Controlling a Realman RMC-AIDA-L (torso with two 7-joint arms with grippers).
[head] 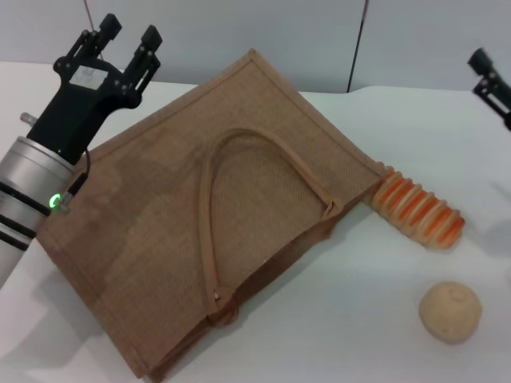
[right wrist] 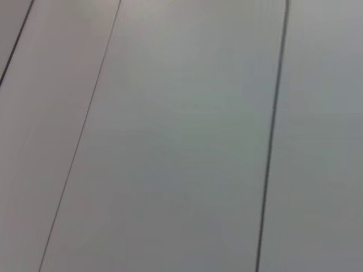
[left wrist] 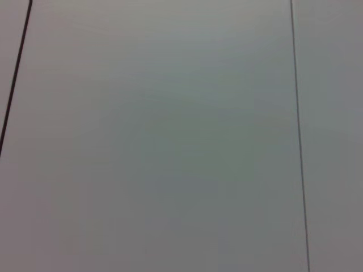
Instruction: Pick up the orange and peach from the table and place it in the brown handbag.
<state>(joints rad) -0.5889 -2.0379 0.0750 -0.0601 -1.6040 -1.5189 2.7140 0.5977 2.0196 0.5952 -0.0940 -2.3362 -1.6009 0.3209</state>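
a: nearest items on the desk (head: 335, 335)?
b: 1 beige-tan rough ball (head: 450, 312), front right, alone on the white surface. beyond it, 1 ribbed orange-and-cream item (head: 417, 210), lying on its side, 1 end touching the bag's right corner.

a: the bag?
b: 1 brown handbag (head: 152, 239), woven jute, lying flat and turned at an angle across the middle and left of the desk. 1 loop handle (head: 239, 171) lies curved on its upper face. mouth appears to face front right.

a: orange and peach?
b: neither shows in any view; cannot tell where they are.

a: end effectors?
b: left end effector (head: 126, 32), black, raised at far left above the bag's far left edge, fingers (head: 148, 37) pointing up and away, spread apart, gripping nothing. right end effector (head: 489, 80), only partly in view at the far right edge, above the desk; cannot tell its state.

a: wrist views?
b: both show only a plain grey panelled wall (left wrist: 170, 141) with thin dark seams.
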